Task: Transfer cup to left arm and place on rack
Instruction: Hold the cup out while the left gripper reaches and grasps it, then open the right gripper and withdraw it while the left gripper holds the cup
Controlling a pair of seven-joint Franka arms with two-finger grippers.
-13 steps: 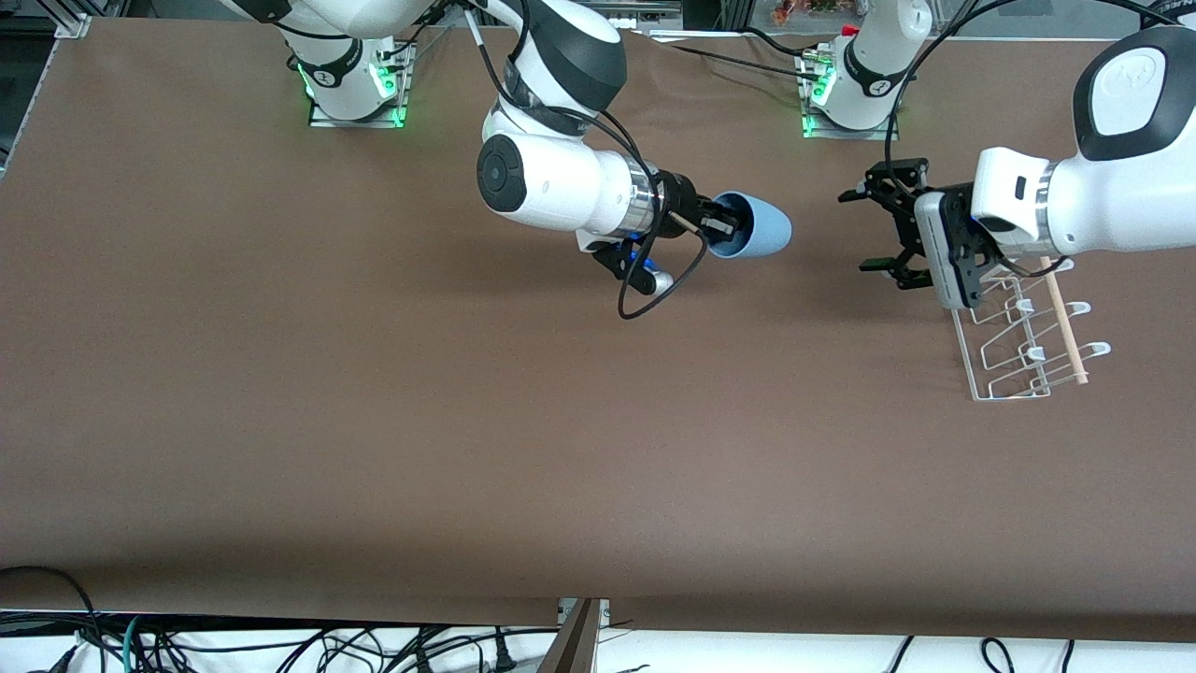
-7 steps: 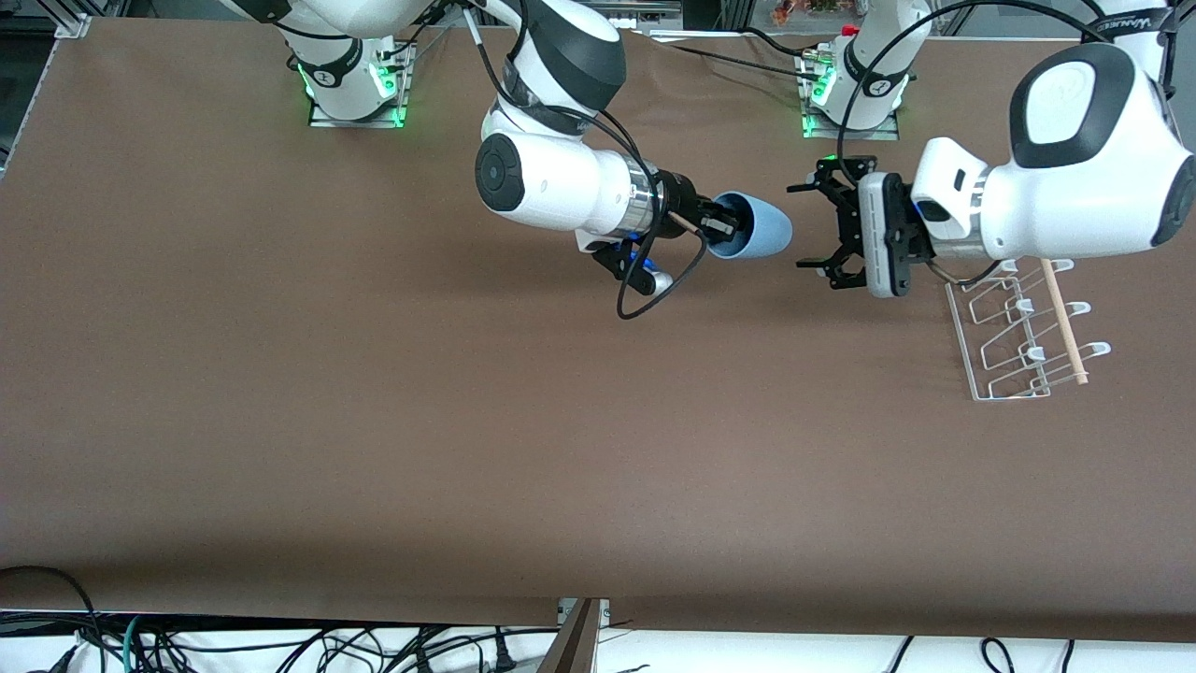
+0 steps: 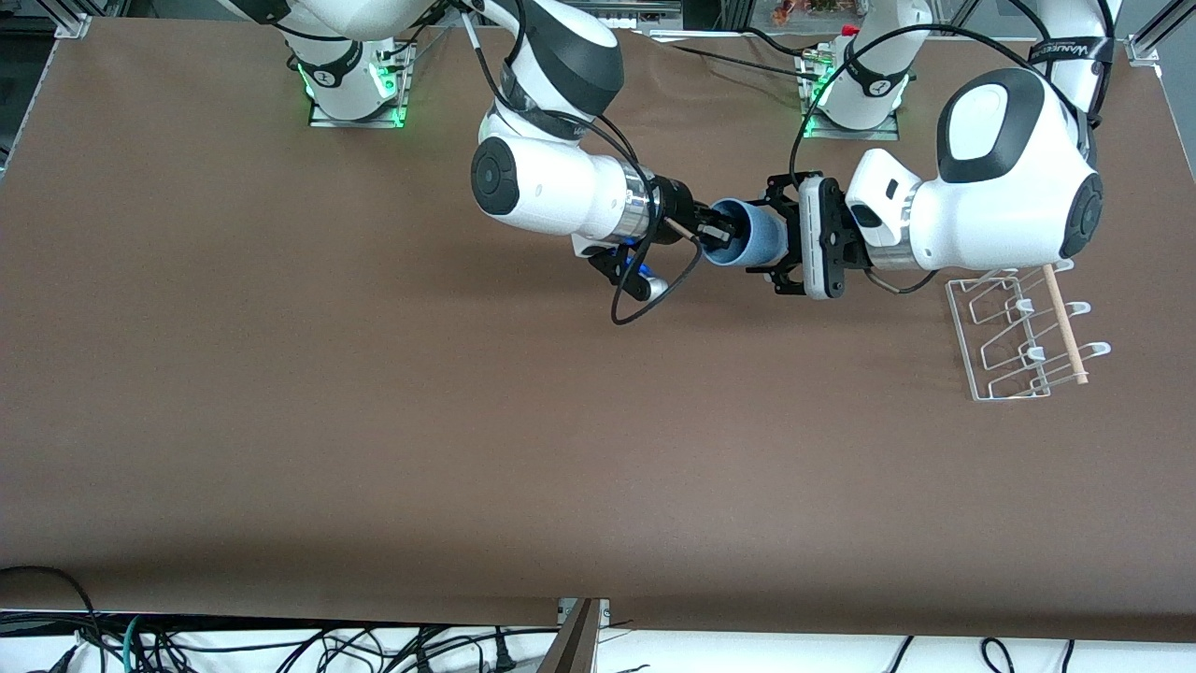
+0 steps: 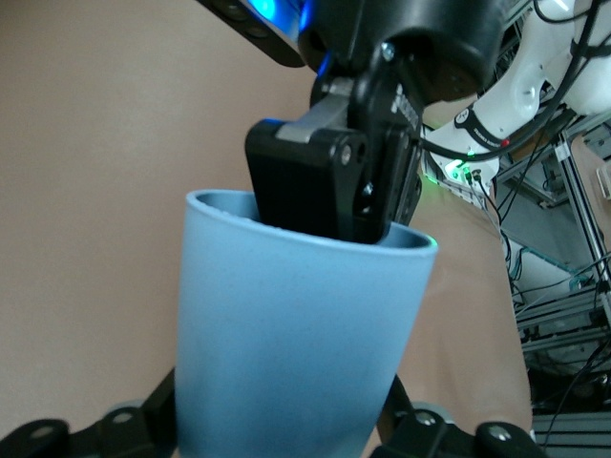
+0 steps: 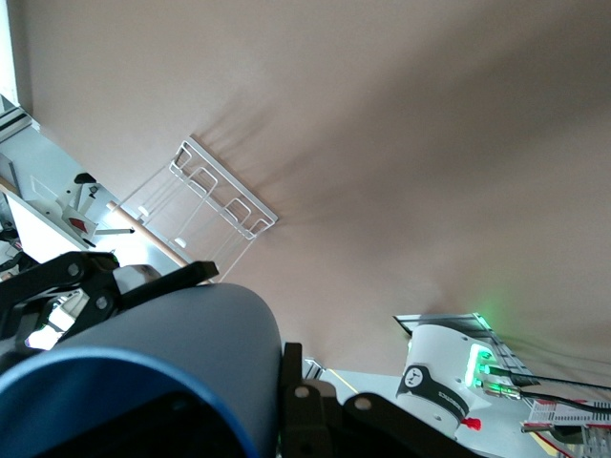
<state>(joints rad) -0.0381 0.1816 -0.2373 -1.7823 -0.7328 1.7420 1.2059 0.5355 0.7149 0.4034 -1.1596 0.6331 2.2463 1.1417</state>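
Note:
The light-blue cup [image 3: 752, 234] is held on its side in the air over the table's middle, near the arms' bases. My right gripper [image 3: 715, 229] is shut on its rim, with one finger [image 4: 325, 181] inside the mouth. My left gripper [image 3: 777, 234] is open, its jaws standing on either side of the cup's bottom end without closing on it. The cup fills the left wrist view [image 4: 296, 343] and shows in the right wrist view [image 5: 172, 343]. The white wire rack [image 3: 1009, 336] with its wooden rod [image 3: 1065, 322] stands on the table at the left arm's end.
The brown table [image 3: 467, 449] stretches wide toward the front camera. The right arm's base [image 3: 355, 84] and the left arm's base [image 3: 850, 93] glow green along the table's edge. The rack also shows in the right wrist view [image 5: 220, 196].
My left gripper has swung away from over the rack toward the right arm and now straddles the cup's bottom end. The right gripper and the cup have barely moved.

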